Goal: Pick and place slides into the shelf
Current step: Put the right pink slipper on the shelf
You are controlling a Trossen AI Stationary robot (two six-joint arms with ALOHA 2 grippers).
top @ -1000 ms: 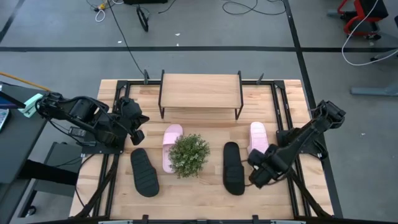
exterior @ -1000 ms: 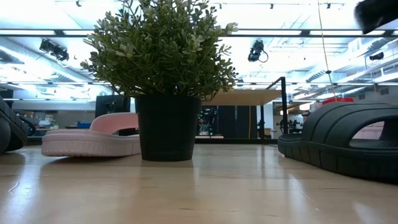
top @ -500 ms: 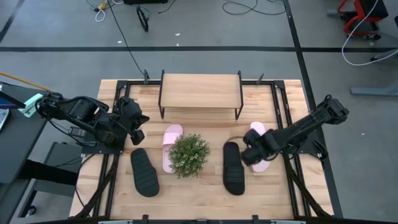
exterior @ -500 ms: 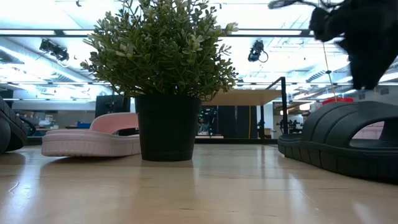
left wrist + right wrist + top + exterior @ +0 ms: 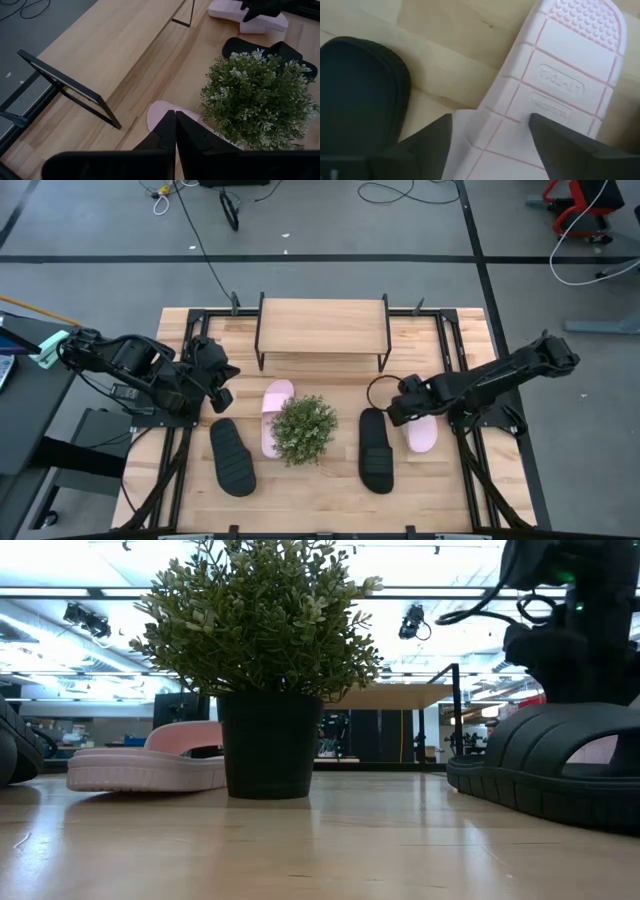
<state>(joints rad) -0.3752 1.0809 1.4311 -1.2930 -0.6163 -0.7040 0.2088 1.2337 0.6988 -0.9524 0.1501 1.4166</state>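
Fingers spread, the right gripper [image 5: 397, 411] hovers over the right pink slide [image 5: 555, 90], whose embossed stamp is readable. Beside it lies a black slide [image 5: 375, 450], then a potted plant [image 5: 303, 429]. The shelf [image 5: 322, 328] stands bare; left gripper [image 5: 222, 376] pressed together.

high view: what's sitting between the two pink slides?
In the high view, the potted plant and a black slide lie between the left pink slide and the right pink slide, which the right gripper hovers over.
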